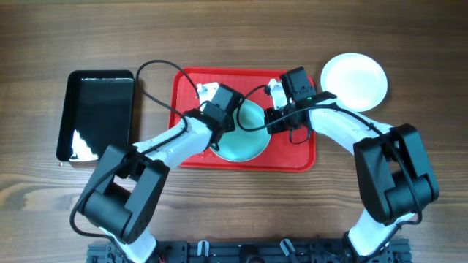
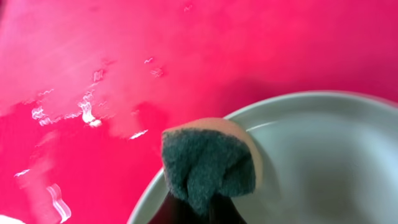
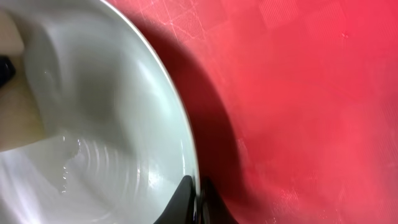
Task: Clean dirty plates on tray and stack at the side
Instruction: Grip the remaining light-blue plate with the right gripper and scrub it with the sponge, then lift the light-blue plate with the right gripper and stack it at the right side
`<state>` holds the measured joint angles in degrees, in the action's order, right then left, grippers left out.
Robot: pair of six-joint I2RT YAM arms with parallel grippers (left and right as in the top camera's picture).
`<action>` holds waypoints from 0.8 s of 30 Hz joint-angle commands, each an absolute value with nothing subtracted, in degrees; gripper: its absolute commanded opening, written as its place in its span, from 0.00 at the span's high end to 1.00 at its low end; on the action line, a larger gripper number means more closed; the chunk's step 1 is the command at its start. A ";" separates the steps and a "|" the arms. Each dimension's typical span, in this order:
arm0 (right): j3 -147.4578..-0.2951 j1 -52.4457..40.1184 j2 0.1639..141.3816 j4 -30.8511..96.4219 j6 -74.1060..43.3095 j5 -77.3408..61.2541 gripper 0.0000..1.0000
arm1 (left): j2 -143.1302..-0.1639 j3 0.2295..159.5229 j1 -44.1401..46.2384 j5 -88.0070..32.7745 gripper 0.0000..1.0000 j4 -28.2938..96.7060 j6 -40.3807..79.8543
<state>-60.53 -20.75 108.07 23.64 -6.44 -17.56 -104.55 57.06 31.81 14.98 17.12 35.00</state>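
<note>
Right against the left wrist lens, sponge [image 2: 208, 165], dark green scouring face forward and tan foam behind, clamped in the left gripper [image 2: 205, 210], with only dark finger bases showing beneath. Pressed onto the near rim of the pale turquoise plate [image 2: 323, 162]. Opposite edge of that plate pinched in the narrowed right gripper [image 3: 198, 202], one finger inside the rim and one outside, dark shadow under the rim. Wet ripples on the plate's inner surface. Plate inside the red tray [image 1: 292, 157], about its middle, both arms meeting over it. White plate [image 1: 354, 80] alone on the wooden table [image 1: 44, 44], just beside the tray's far right corner. Glossy black tray [image 1: 96, 113] well left of the red one. Small white thing [image 1: 208, 91] over the red tray near its far left corner, part of the left gripper.
</note>
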 commanded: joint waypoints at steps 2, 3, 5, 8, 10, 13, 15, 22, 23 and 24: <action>-58.17 -20.14 111.92 25.78 -6.15 -12.14 0.96 | -106.06 56.25 32.10 -10.17 0.96 5.41 39.83; -58.17 -20.14 111.92 25.93 -6.13 -12.14 0.96 | -107.74 56.25 32.95 -10.20 0.96 3.92 39.72; -58.17 -20.14 111.92 26.63 -6.13 -12.14 0.95 | -109.91 56.25 33.32 -5.43 0.96 5.65 39.24; -58.33 -20.14 111.85 27.51 -6.09 -12.12 0.96 | -108.18 56.25 29.63 7.05 0.96 14.26 39.22; -59.61 -20.14 111.74 28.42 -6.04 -12.12 0.96 | -104.86 56.25 25.43 20.12 0.96 23.14 39.20; -62.17 -20.14 109.86 29.36 -6.00 -12.12 0.96 | -95.29 56.25 22.13 25.65 0.96 27.44 39.29; -64.23 -20.14 105.38 29.21 -5.87 -10.46 0.96 | -83.40 56.25 20.64 17.96 0.96 26.83 39.29; -69.54 -33.50 81.25 21.17 27.99 31.14 0.96 | -63.26 56.25 -0.58 19.53 0.96 34.33 39.20; -69.54 -38.33 79.75 15.64 38.85 38.35 0.96 | -64.45 56.25 -4.54 19.46 0.96 35.22 39.22; -69.54 -42.11 79.48 11.38 48.71 42.57 0.96 | -65.91 56.25 -7.60 18.59 0.96 35.40 39.22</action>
<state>-68.86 -35.35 81.30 16.99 24.99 25.34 -63.51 56.36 -1.28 18.22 34.79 38.72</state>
